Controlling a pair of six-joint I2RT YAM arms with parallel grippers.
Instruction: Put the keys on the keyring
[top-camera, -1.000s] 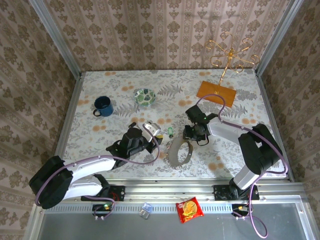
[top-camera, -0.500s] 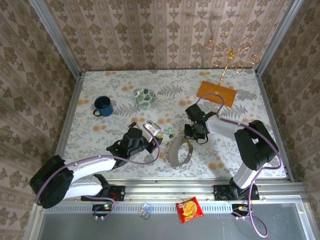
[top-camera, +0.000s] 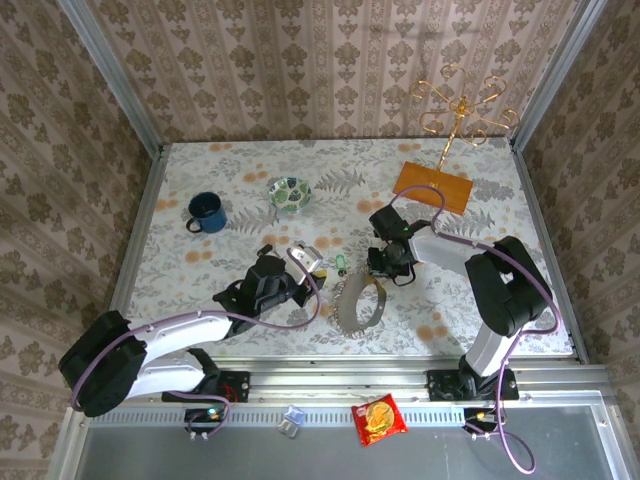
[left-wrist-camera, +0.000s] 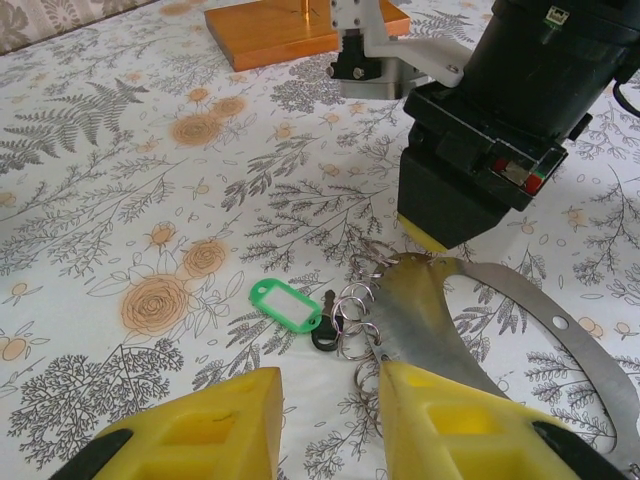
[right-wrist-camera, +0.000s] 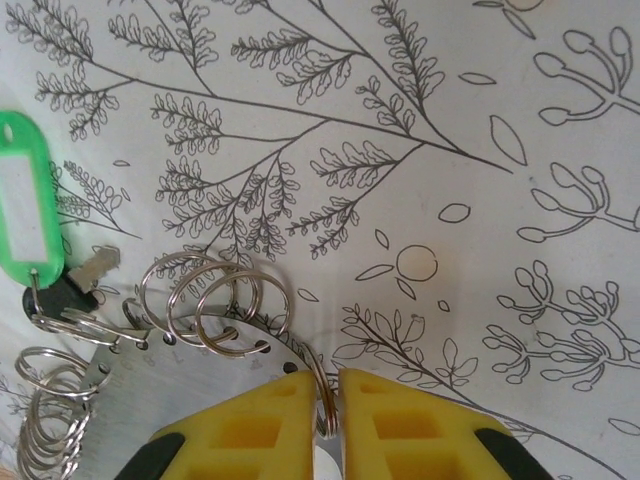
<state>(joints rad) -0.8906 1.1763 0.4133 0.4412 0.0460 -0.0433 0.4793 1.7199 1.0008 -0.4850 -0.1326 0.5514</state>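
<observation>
The right hand (right-wrist-camera: 328, 388) pinches a small ring (right-wrist-camera: 310, 358) on the keyring (left-wrist-camera: 430, 320). The left hand (left-wrist-camera: 330, 400), half open, holds nothing and should probably steady the keyring beside the green key (left-wrist-camera: 283, 303).

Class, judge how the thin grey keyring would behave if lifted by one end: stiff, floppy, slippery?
The keyring is a thin flat metal band: probably light, springy, not floppy. Its smooth surface may slip; its small split rings would likely dangle.

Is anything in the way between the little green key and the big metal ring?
No, nothing blocks it. The green key lies right beside the keyring, with just small wire loops at the hoop's edge between them.
</observation>
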